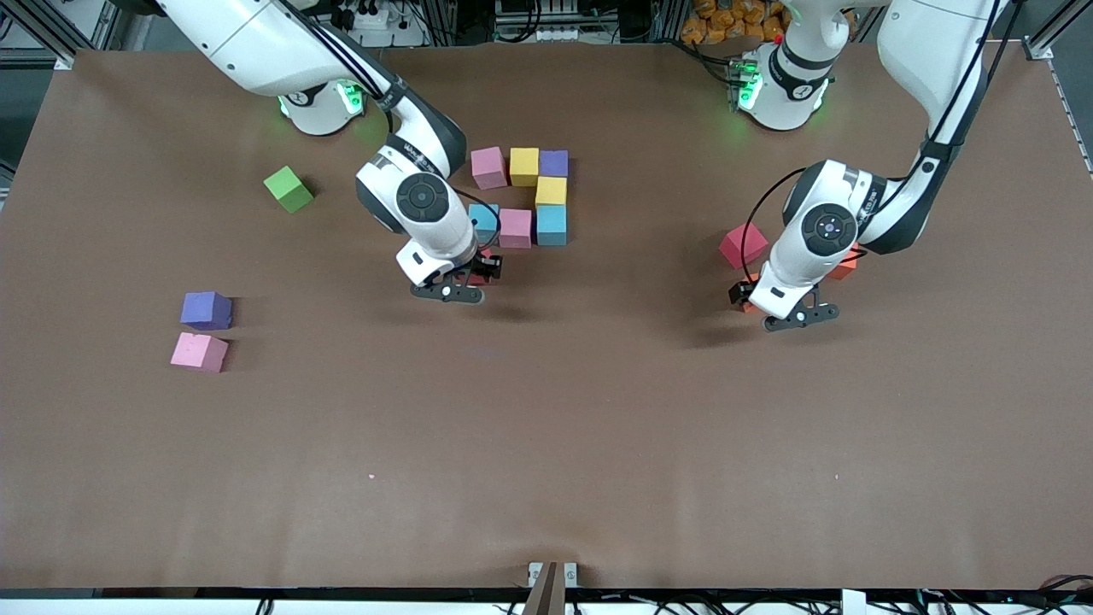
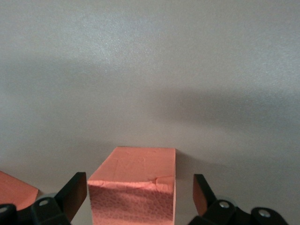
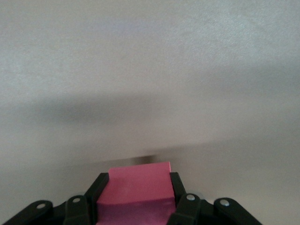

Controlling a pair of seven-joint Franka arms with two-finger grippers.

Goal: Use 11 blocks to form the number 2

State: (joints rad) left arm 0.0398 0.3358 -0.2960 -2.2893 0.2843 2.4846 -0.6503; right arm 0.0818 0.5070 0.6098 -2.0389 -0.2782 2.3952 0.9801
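Your right gripper [image 3: 138, 199] clamps a red block [image 3: 136, 190] by flat side faces, beside partial number 2 [image 1: 523, 198]; left gripper [image 2: 139, 197] wide, straddling orange block [image 2: 133, 187]—looks light, matte, grippy.

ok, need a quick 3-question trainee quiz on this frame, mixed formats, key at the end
1. True or false: the right gripper is shut on a red block.
2. The left gripper stands open around which block? A) green cube B) orange block C) purple block
3. Fill in: the partial number 2 on the table has ___ blocks placed so far.

Key
1. True: its fingers press both sides of the block, over the spot just nearer the front camera than the light blue block.
2. B: the orange block sits between the fingers with gaps on both sides.
3. Seven.
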